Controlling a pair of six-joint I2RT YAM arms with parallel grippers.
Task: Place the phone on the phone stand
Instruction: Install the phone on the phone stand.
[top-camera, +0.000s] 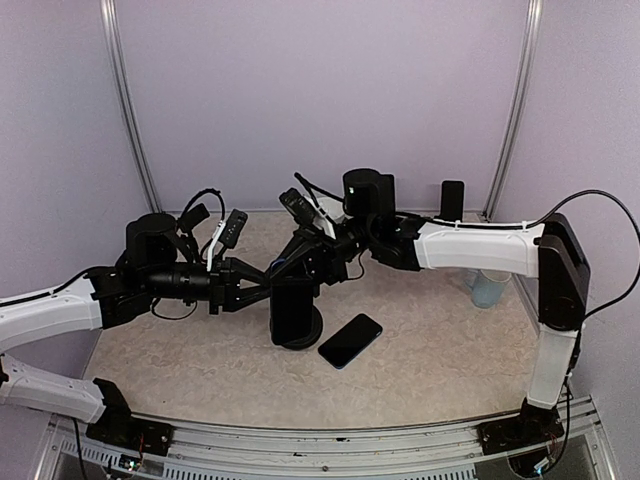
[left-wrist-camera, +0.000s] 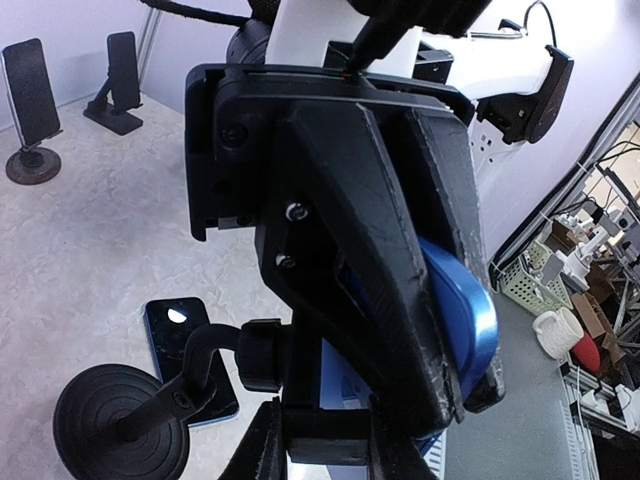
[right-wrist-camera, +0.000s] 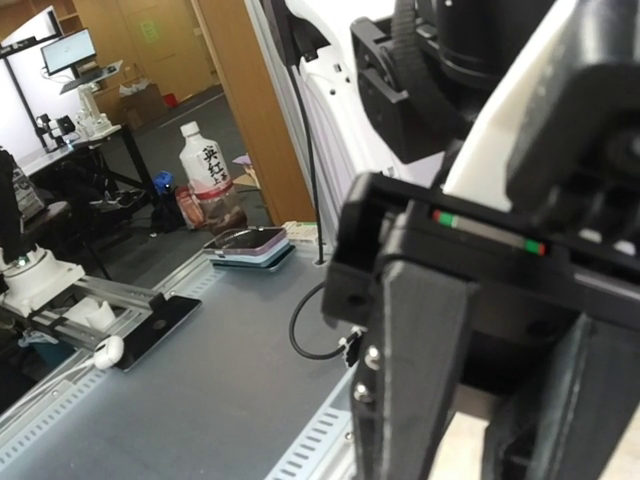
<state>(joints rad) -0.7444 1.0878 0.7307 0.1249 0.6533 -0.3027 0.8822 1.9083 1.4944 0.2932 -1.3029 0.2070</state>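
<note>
The phone lies flat and dark on the table, just right of the phone stand's round base; its screen also shows in the left wrist view. The black phone stand rests on that base. My left gripper reaches in from the left, its fingers shut on the bottom bar of the stand's holder. My right gripper is at the top of the holder, jaws nearly shut on something, filling the left wrist view. A blue rounded part shows behind it. The right wrist view shows neither this phone nor this stand.
Two other stands with dark phones wait at the back of the table; one shows upright at the back right. A pale cup sits near the right arm. Metal frame posts rise at the back corners.
</note>
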